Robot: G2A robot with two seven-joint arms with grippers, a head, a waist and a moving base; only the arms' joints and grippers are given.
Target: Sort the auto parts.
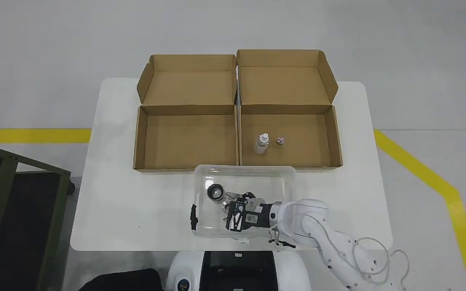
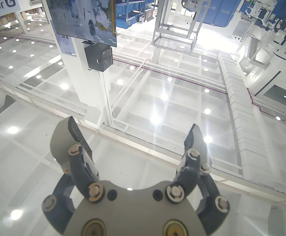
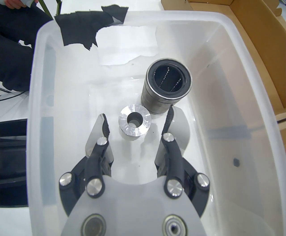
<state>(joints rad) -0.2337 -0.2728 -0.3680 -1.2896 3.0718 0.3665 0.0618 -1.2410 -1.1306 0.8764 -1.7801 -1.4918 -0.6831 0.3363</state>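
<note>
Sorting looks only partly done to me. In the top view, the clear bin [image 1: 245,169] sits on the white table [image 1: 116,182] at the edge nearest my body, with two open cardboard boxes just beyond it. The right box [image 1: 309,142], beyond the bin's right half, holds a small white part [image 1: 261,143] and a small round part [image 1: 281,138] close together. The left box [image 1: 186,142], beyond the bin's left half, shows bare cardboard floor. My right gripper [image 1: 234,212] is down inside the bin, near a dark bearing [image 1: 215,192] towards the bin's far left corner. I judge two parts placed and the bin's contents left to sort. Yellow floor tape [image 1: 44,135] runs across the grey floor well away from the bin.

In the left wrist view, my left gripper [image 2: 133,129] points upward, its fingers spread wide with nothing between them. I cannot tell where it hangs relative to the bin. Above it are a white ceiling grid [image 2: 178,93] with round lamps, and a column [image 2: 89,89] carrying a screen [image 2: 82,20].

In the right wrist view, my right gripper's fingers stand apart inside the bin, either side of a shiny metal ring [image 3: 134,122], apparently not touching it. The bearing stands upright just beyond the ring, close to one fingertip. Torn black tape [image 3: 78,29] clings to the bin's far rim.
</note>
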